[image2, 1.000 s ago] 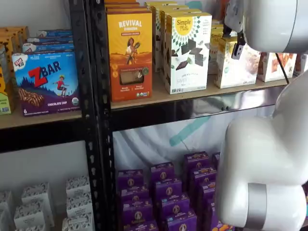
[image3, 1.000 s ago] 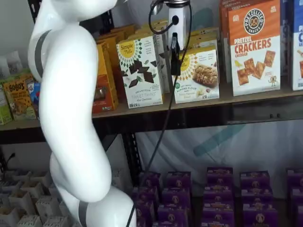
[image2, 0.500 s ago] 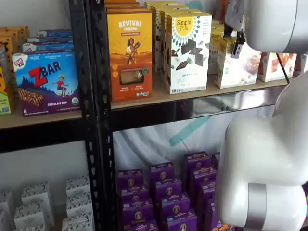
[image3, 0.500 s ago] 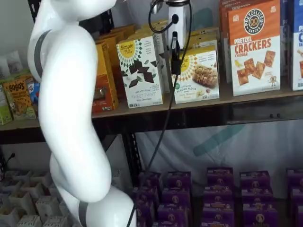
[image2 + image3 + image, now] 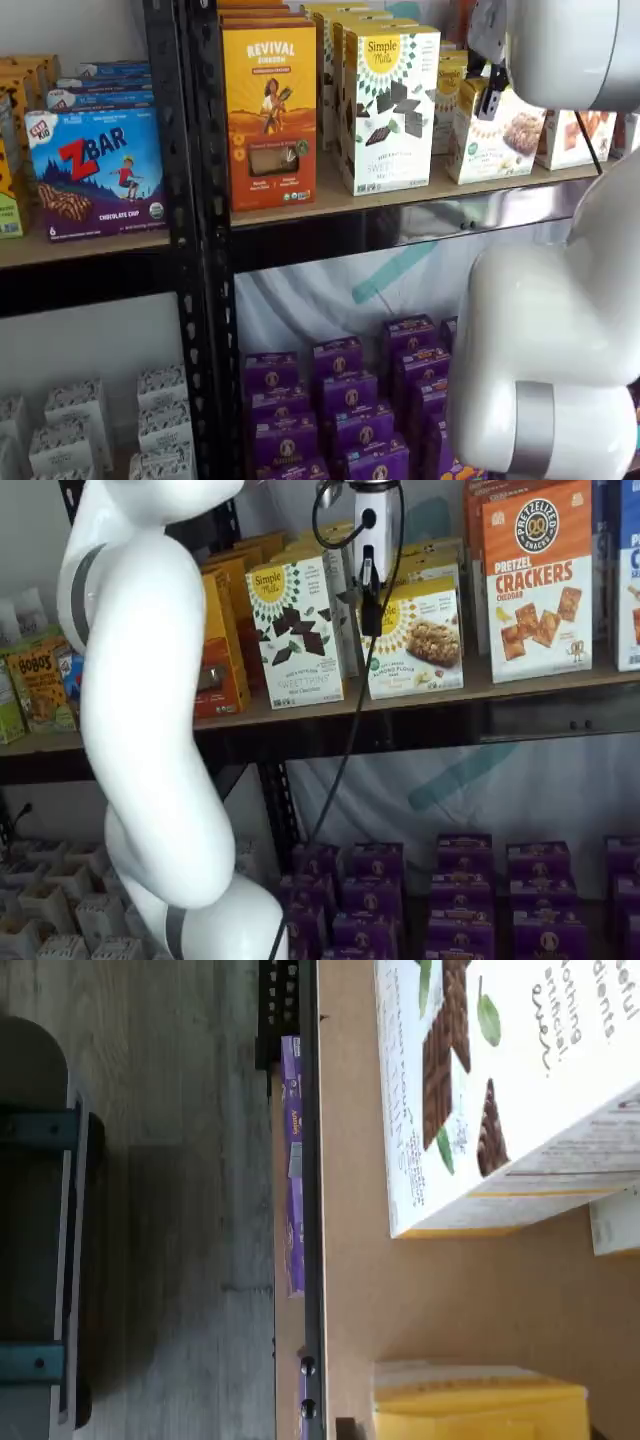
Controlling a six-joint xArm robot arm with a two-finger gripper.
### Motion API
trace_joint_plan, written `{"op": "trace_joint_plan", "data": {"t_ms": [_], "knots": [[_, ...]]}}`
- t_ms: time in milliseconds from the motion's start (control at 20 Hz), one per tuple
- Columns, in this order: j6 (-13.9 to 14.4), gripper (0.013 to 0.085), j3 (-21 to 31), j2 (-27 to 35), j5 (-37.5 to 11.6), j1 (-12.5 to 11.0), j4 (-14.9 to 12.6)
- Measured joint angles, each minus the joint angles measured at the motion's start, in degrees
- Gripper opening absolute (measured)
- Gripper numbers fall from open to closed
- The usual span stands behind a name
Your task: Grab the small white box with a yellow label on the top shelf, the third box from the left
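The small white box (image 5: 420, 640) with the yellow sunburst label stands on the top shelf (image 5: 520, 685), to the right of a taller white carton (image 5: 295, 630). It also shows in a shelf view (image 5: 500, 135), slightly tilted. My gripper (image 5: 369, 605) hangs at the box's upper left corner. One black finger lies across the box's left front edge, and the fingers are closed on it. The gripper also shows in a shelf view (image 5: 490, 100). In the wrist view the box's yellow top (image 5: 480, 1405) lies beside the taller carton (image 5: 500, 1090) on the tan board (image 5: 440, 1290).
An orange Revival box (image 5: 270, 110) stands left of the taller carton. A pretzel cracker box (image 5: 537, 575) stands right of the small box. My white arm (image 5: 150, 730) fills the left foreground, with a black cable (image 5: 350, 740) hanging down. Purple boxes (image 5: 460, 880) fill the lower shelf.
The small white box has tilted and shifted slightly under the fingers. The gripper has barely moved.
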Motion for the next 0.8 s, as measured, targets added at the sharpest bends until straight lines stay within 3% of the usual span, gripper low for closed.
{"op": "trace_joint_plan", "data": {"t_ms": [250,350,800], "knots": [[0.0,0.0450,0.0,-0.1,0.1,0.0,0.0],[0.0,0.0370,0.0,-0.2,0.1,0.0,0.0],[0.1,0.0370,0.5,-0.9,0.5,0.1,-0.3]]}}
